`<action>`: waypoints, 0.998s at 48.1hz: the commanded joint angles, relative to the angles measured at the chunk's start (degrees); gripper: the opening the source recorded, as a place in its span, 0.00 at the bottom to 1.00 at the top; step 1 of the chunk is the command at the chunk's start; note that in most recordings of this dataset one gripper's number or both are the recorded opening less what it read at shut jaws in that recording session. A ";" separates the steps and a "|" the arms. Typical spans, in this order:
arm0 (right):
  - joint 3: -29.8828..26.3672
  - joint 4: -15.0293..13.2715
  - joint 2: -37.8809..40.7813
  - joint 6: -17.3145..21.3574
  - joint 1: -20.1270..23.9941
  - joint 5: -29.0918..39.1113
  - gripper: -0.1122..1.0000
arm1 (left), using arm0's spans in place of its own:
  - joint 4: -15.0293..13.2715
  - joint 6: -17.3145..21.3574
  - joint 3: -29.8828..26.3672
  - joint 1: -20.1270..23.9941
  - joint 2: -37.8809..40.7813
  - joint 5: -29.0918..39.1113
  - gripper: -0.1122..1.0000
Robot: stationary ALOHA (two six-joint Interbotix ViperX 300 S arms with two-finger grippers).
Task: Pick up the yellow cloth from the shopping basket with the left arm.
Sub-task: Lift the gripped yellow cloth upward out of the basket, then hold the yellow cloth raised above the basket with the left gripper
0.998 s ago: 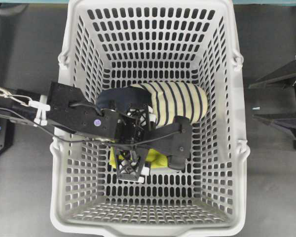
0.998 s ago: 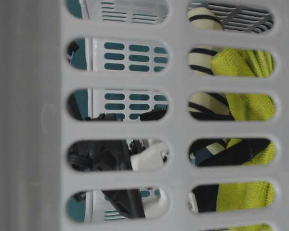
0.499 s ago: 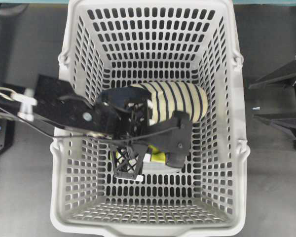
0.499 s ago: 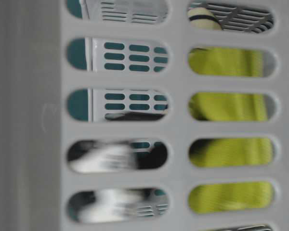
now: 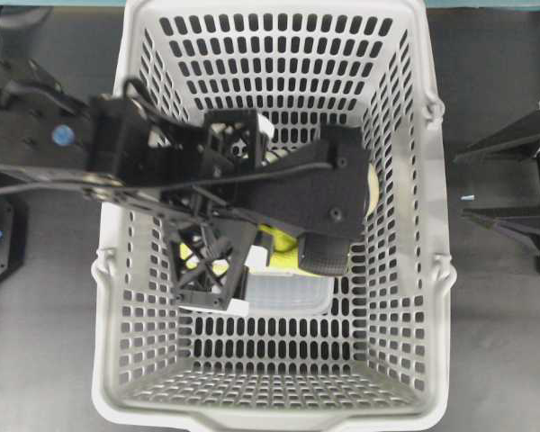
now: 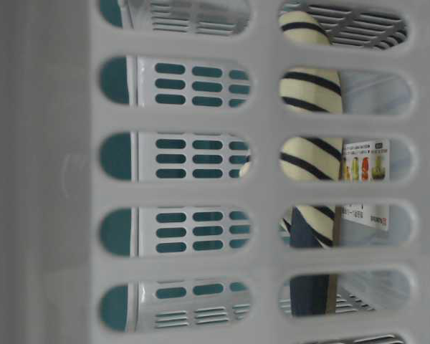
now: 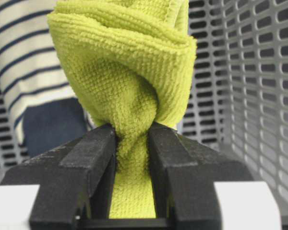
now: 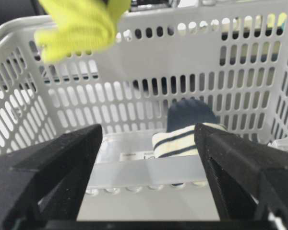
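While the yellow cloth [image 7: 129, 81] hangs bunched and twisted, its narrow lower part is pinched tight between the two black fingers [image 7: 86, 167] of the left gripper [image 7: 132, 158], as the left wrist view shows plainly; the jaws are clamped on the cloth with fabric filling the gap between them. From overhead only small patches of the cloth [image 5: 283, 247] show beneath the left arm [image 5: 207, 180], which reaches in over the left wall of the shopping basket [image 5: 279, 409] and covers much of its middle. In the right wrist view the cloth [image 8: 79, 26] appears as a blurred yellow-green lump high up, overlapping the basket's far rim and clear of the floor.

Behind the cloth in the left wrist view lies the cream-and-navy striped slipper [image 7: 26, 62], resting on the slotted floor. The table-level view through the lattice wall shows the slipper [image 6: 308, 143] alone, with a clear plastic container carrying a printed label [image 6: 365, 179] just beside it. Overhead, that clear container [image 5: 288, 292] lies flat on the basket floor below the arm.

The right gripper [image 8: 149, 163] sits outside the basket's right side, its jaws spread wide apart with nothing between them, facing the basket wall.
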 commanded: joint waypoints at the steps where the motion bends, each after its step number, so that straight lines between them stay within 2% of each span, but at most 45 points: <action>1: -0.44 0.18 0.26 0.09 -0.09 -0.70 0.77 | 0.18 -0.09 -4.04 -0.09 0.35 2.72 0.27; 48: -0.44 0.18 -0.35 0.09 -0.09 -0.79 0.77 | 0.26 0.00 -3.16 0.00 1.23 4.13 0.27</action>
